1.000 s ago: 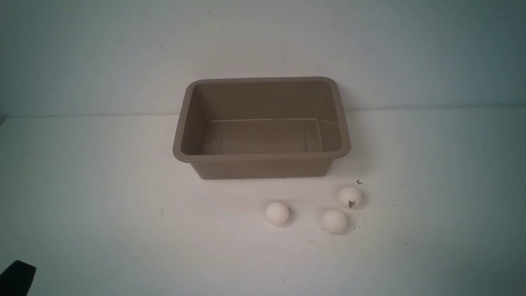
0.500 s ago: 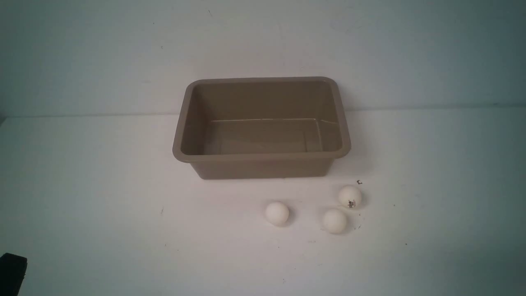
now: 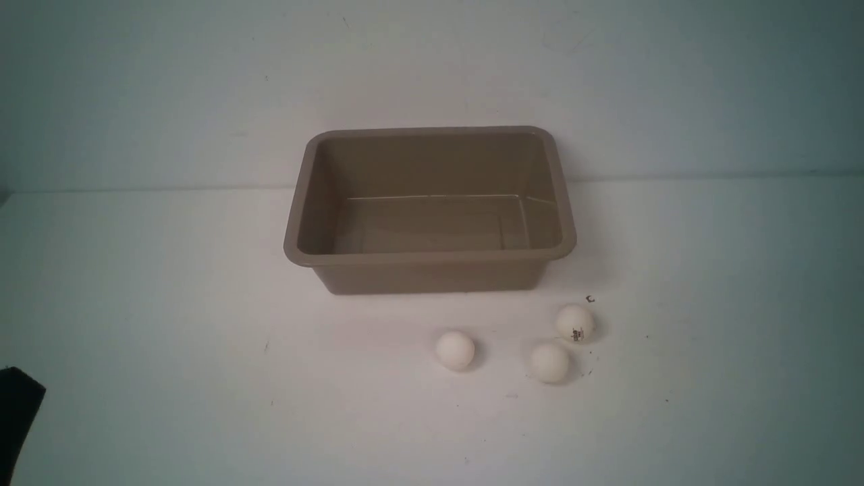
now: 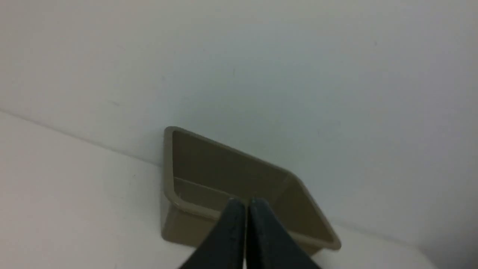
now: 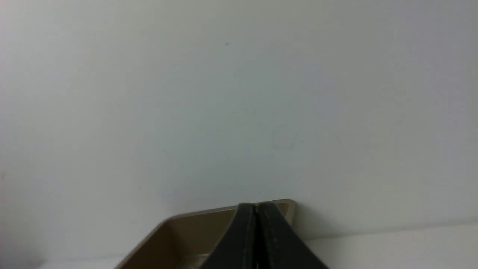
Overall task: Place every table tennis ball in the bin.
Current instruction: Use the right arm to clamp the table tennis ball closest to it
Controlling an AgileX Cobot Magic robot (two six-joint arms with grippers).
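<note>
The taupe bin (image 3: 432, 257) stands empty in the middle of the white table. Three white table tennis balls lie in front of it to the right: one (image 3: 455, 350) nearest the middle, one (image 3: 549, 362) further right, and one with a dark logo (image 3: 575, 322) closest to the bin. My left gripper (image 4: 246, 202) is shut with nothing in it, and the bin (image 4: 168, 168) lies beyond its tips. My right gripper (image 5: 255, 205) is also shut and empty, with a corner of the bin (image 5: 186, 235) behind it. Neither wrist view shows a ball.
A dark part of my left arm (image 3: 17, 418) shows at the lower left edge of the front view. A pale wall rises right behind the bin. A tiny dark speck (image 3: 590, 298) lies near the logo ball.
The dark part of my left arm at the lower left edge has risen a little in the front view. The bin and the balls have not moved.
</note>
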